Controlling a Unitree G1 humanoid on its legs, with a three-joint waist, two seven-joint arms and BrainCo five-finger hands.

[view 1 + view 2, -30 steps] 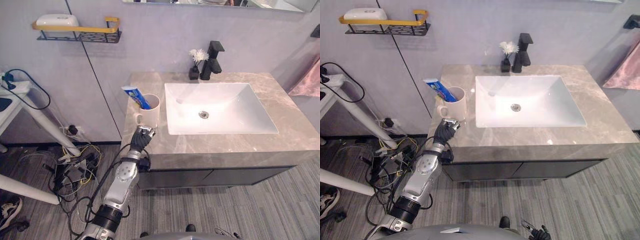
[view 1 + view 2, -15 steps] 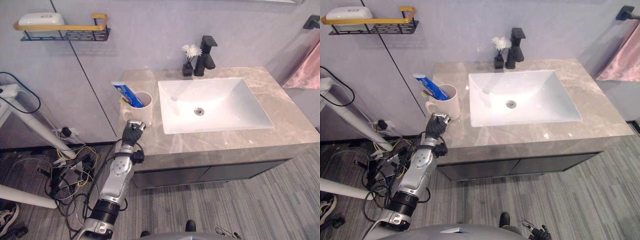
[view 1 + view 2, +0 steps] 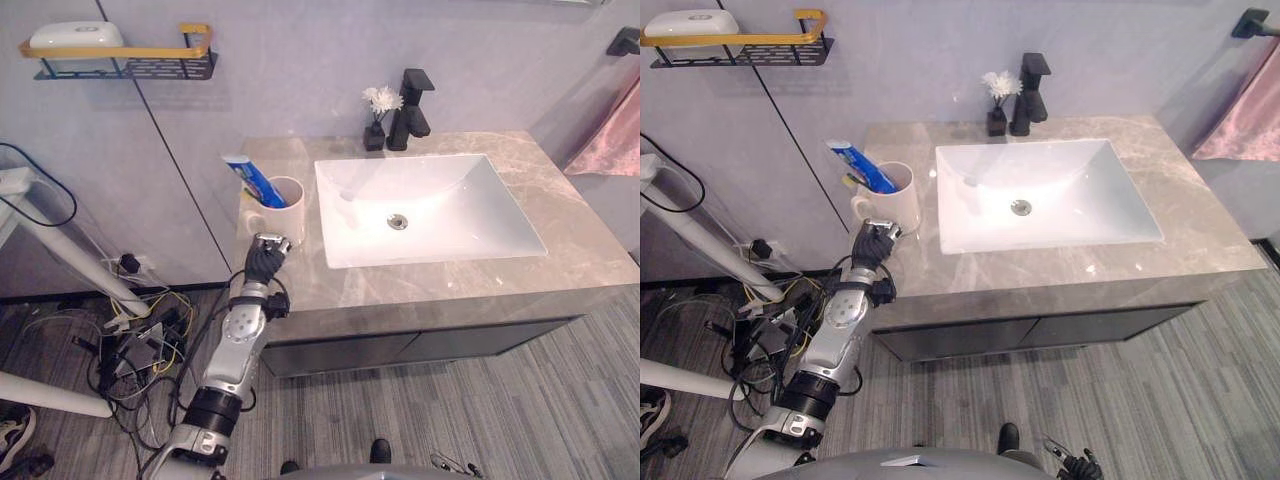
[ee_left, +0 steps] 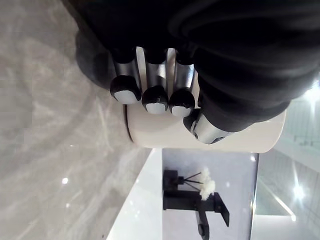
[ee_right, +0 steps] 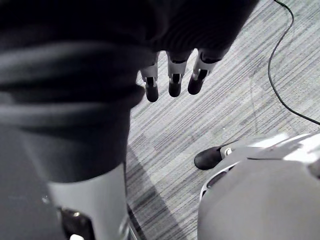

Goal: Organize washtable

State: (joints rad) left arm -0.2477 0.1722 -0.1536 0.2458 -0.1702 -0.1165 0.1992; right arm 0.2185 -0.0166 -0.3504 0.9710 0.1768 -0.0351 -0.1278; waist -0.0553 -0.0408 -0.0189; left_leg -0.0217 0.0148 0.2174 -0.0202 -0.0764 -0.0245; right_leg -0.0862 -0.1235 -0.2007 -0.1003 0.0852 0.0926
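White mug (image 3: 285,212) with a blue toothpaste tube (image 3: 252,180) stands near the marble table's (image 3: 450,285) left edge, beside the sink (image 3: 430,215). The left hand (image 3: 266,258), fingers curled on nothing, sits just before the mug, probably lining up a grasp. The right hand (image 5: 174,75) hangs slack-fingered over the floor (image 5: 225,115).

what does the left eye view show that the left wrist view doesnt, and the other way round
Left eye view adds: the toothpaste tube standing in the mug, the whole sink, the wall shelf with a soap dish, and a pink towel.
Left wrist view adds: the left hand from close up, fingers curled, dark tips just before the mug's side; whether they touch it cannot be told.
Both share: the mug, the black tap, the small flower vase and the marble counter.
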